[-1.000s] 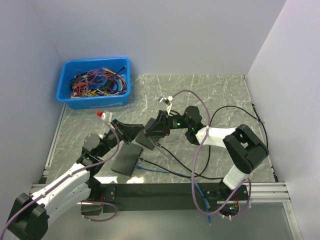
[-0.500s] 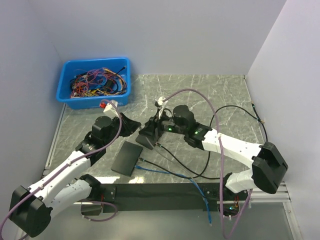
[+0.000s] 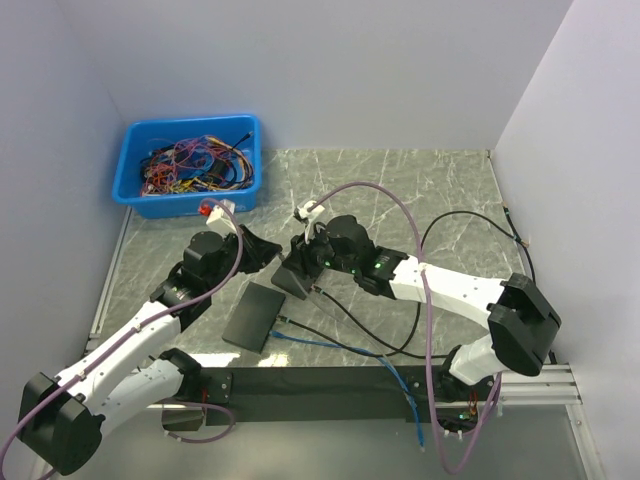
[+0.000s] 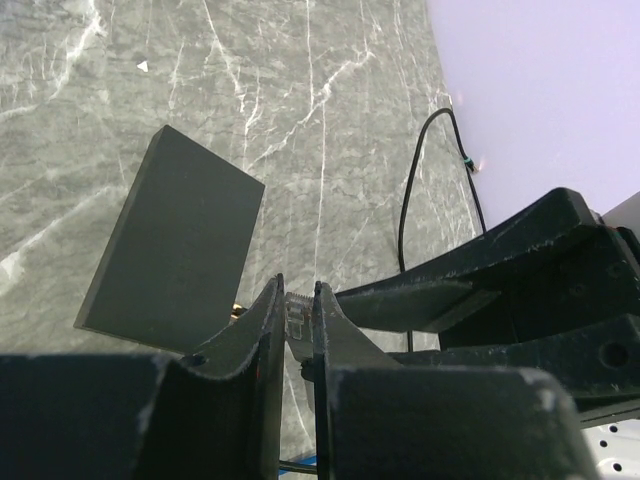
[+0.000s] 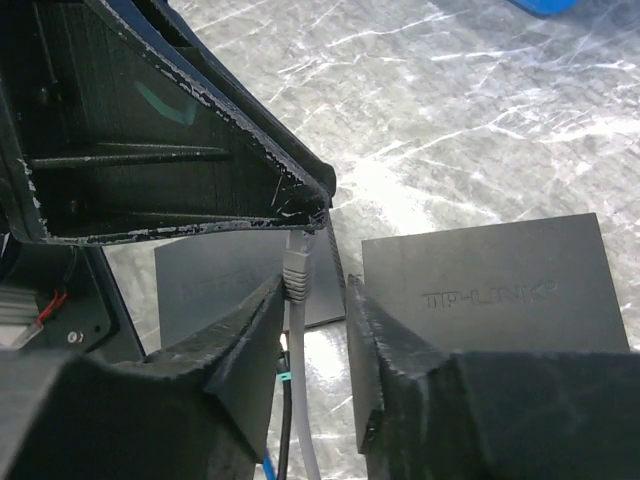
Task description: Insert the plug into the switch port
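My left gripper [image 3: 268, 250] [image 4: 297, 292] is shut on a clear plug [image 4: 296, 312]. In the right wrist view its dark fingers [image 5: 240, 170] fill the upper left, with the plug's grey boot [image 5: 297, 270] hanging below them. My right gripper [image 3: 296, 272] [image 5: 315, 290] is open around that boot and its grey cable [image 5: 303, 410]. The boot rests against the left finger, with a gap to the right one. A dark switch marked TP-LINK [image 5: 490, 290] lies close on the right. A second dark box [image 5: 225, 285] [image 4: 175, 245] lies behind. No port face shows.
A flat dark box [image 3: 255, 315] lies on the marble table [image 3: 430, 180] below both grippers. A black cable [image 3: 455, 225] and a blue cable [image 3: 320, 342] trail over the table. A blue bin [image 3: 190, 165] of wires stands at the back left.
Over the second my left gripper sank and moved towards the back. My right arm shifted, and its gripper turned close beside the left gripper.
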